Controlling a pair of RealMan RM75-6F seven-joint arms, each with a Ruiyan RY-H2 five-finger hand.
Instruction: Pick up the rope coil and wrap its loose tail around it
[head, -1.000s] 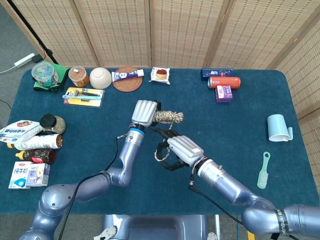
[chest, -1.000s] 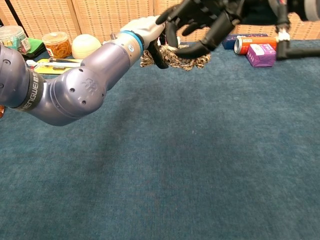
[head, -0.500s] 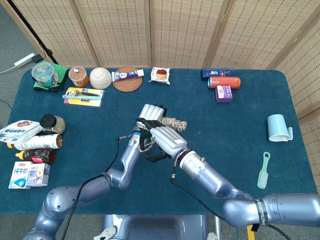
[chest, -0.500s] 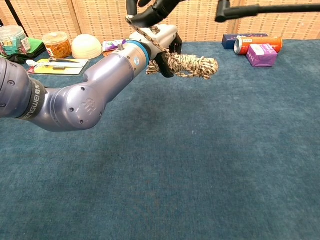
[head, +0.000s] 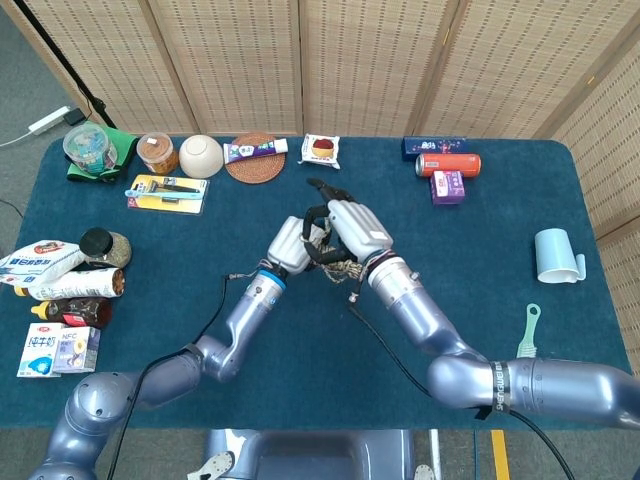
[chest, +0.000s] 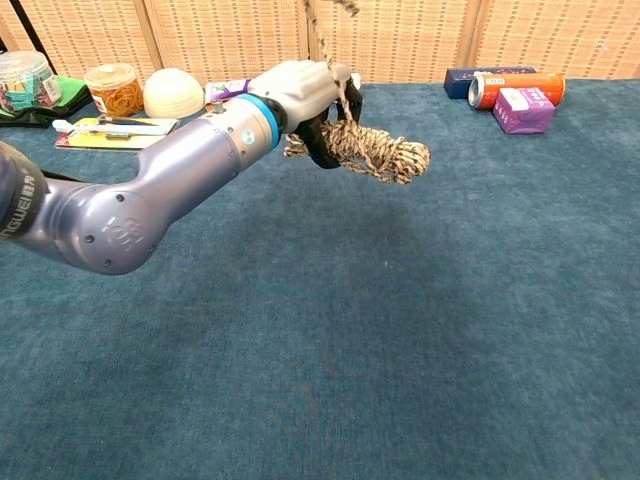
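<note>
The rope coil (chest: 385, 152), a speckled beige bundle, hangs above the blue table with my left hand (chest: 300, 92) gripping one end. Seen from the head view, the left hand (head: 287, 243) sits mid-table and only a bit of the coil (head: 343, 268) shows beneath my right hand (head: 352, 226). That right hand hovers over the coil with its dark fingers curled in around the loose tail. The tail (chest: 320, 35) rises taut from the coil and leaves the top of the chest view. The chest view does not show the right hand.
Along the back edge stand a bowl (head: 201, 156), a toothpaste box (head: 256, 150), a woven coaster (head: 254, 164), an orange can (head: 449, 164) and a purple box (head: 448, 186). Bottles and cartons (head: 62, 285) crowd the left edge. A blue cup (head: 557, 256) and green comb (head: 526, 341) lie right.
My right hand has swung from the near side of the coil up and over it to the far side, drawing the tail upward. The left hand kept hold of the coil.
</note>
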